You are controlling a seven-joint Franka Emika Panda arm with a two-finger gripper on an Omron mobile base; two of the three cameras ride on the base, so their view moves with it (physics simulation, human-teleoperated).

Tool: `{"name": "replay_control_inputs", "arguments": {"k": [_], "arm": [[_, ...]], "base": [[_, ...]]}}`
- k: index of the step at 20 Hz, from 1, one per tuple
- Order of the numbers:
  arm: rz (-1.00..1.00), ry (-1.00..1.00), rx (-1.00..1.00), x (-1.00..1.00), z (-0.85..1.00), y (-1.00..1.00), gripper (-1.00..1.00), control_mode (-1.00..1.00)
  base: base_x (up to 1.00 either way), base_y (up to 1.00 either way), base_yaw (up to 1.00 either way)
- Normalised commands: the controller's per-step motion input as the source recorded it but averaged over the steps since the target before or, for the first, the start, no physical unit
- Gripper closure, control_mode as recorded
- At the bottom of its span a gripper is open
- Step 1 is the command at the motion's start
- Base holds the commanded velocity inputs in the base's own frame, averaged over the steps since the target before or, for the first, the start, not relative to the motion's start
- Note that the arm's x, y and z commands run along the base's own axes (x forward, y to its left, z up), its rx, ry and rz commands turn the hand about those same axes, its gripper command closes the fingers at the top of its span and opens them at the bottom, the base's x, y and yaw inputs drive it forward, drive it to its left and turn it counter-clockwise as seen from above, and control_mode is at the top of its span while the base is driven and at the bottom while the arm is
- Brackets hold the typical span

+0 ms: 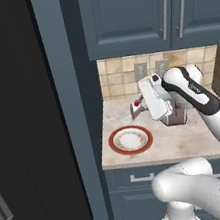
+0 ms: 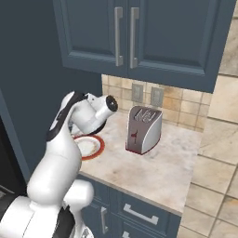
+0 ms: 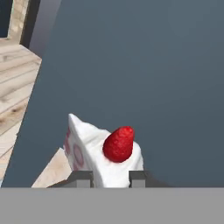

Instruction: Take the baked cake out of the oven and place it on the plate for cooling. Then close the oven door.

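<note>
The gripper (image 3: 111, 178) is clamped on the baked cake (image 3: 103, 155), its two dark finger tips pressing the pale wedge from either side in the hand view, with the red berry on top sitting just above them at about 12 o'clock from the tips. Behind the slice spreads a flat blue-grey cabinet panel (image 3: 144, 78), and wooden floor planks (image 3: 15, 83) show toward 9 o'clock. In the left base view the gripper (image 1: 138, 108) hangs above the marble counter (image 1: 188, 142), carrying the baked cake (image 1: 139, 105) (small there, a pale bit with a red fleck). The plate (image 1: 130, 139), red-rimmed with a white centre, lies on the counter at about 7 o'clock from the cake and lower, apart from it. A silver toaster (image 2: 144, 129) stands upright on the counter at 3 o'clock from the plate (image 2: 95, 148) in the right base view, where the white arm (image 2: 69, 135) covers much of the plate's left side. Blue wall cabinets (image 2: 139, 32) with vertical bar handles hang overhead, above a tan tiled backsplash (image 2: 183, 104) with two outlets.
</note>
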Motion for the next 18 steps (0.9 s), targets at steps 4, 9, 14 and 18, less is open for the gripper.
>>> {"name": "replay_control_inputs", "arguments": {"k": [4,9,14,18], "arm": [[0.26,0.02,-0.09,0.26,-0.64,0.0,1.0,-1.0],[0.18,0.0,-0.14,0.04,-0.76,0.03,1.0,-1.0],[0.05,0.02,-0.06,0.0,-0.52,0.13,1.0,-1.0],[0.0,0.05,-0.05,0.15,-0.49,0.12,1.0,-1.0]], "base": [[0.0,0.0,0.0],[0.0,0.0,0.0],[0.0,0.0,0.0],[0.0,0.0,0.0]]}}
